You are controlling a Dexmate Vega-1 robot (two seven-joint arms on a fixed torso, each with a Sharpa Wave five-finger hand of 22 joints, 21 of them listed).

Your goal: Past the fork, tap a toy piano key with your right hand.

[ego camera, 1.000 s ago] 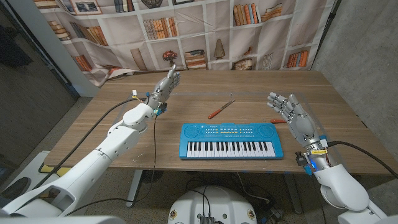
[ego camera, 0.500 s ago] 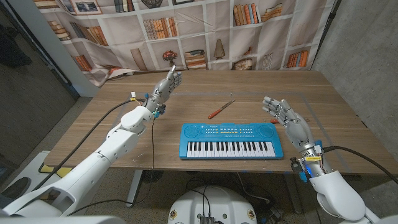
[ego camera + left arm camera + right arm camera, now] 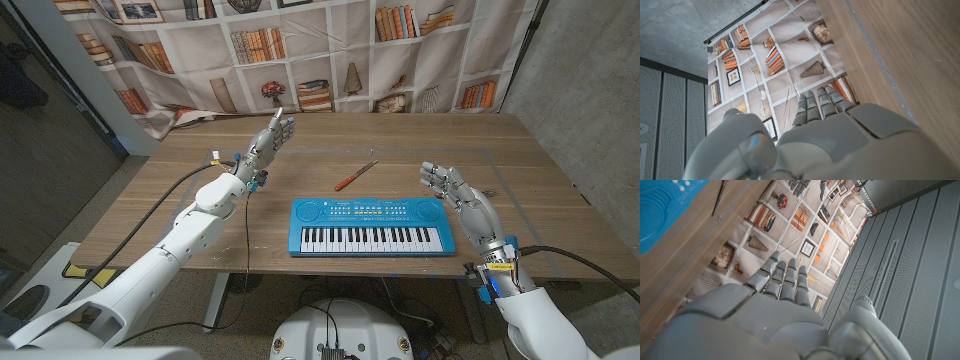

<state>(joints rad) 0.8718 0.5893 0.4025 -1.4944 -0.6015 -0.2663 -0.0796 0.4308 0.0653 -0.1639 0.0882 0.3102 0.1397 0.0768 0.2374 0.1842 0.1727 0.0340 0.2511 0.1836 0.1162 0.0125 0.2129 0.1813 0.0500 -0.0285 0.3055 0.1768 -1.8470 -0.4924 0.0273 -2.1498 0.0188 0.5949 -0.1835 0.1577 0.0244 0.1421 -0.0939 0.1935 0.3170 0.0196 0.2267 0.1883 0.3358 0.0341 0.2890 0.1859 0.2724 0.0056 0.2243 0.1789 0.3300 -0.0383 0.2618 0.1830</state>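
I am holding my right hand (image 3: 462,194) with fingers apart and empty just off the right end of the blue toy piano (image 3: 369,227), whose keys are running lengthwise along the counter's near edge, far nearer me than my left hand (image 3: 268,139).

A wooden table (image 3: 380,140) occupies the middle of the room, its top a plain brown grain. Behind it, at twelve o'clock, a fabric backdrop (image 3: 330,50) printed with bookshelves hangs along the wall, showing rows of books, framed pictures, vases and small ornaments. At three o'clock a grey concrete wall (image 3: 590,90) rises beside the table. At nine o'clock a dark panel (image 3: 40,110) stands on the grey floor. From the right wrist view, a grey perforated panel (image 3: 910,280) runs alongside the backdrop.
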